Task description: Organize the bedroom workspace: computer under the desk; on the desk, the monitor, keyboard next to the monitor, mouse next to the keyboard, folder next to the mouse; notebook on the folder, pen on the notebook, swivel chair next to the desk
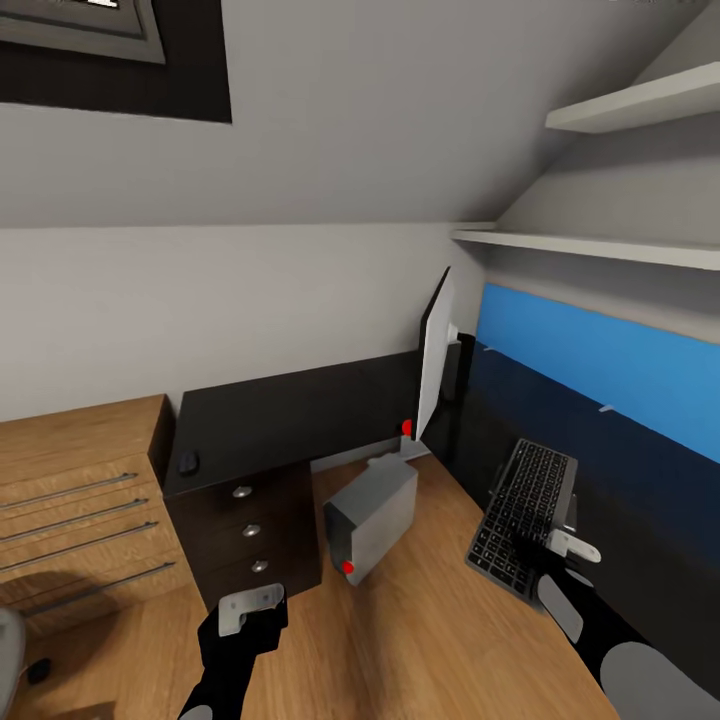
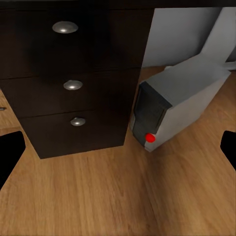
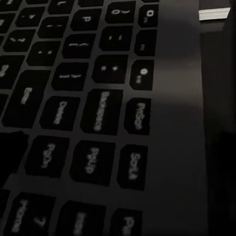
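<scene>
The computer (image 1: 372,520) is set on the floor (image 1: 420,640) just right of the surface's (image 1: 290,415) drawers (image 1: 250,530). The monitor (image 1: 433,360) is stood behind the computer, the mouse (image 1: 187,462) left of it on the surface, the keyboard (image 1: 522,520) right of it.

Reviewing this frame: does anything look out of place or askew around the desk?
Yes. The keyboard is on the desk at its front edge, under the open right gripper. The monitor stands edge-on at the desk's far corner. The computer sits angled on the floor beside the drawers.
</scene>
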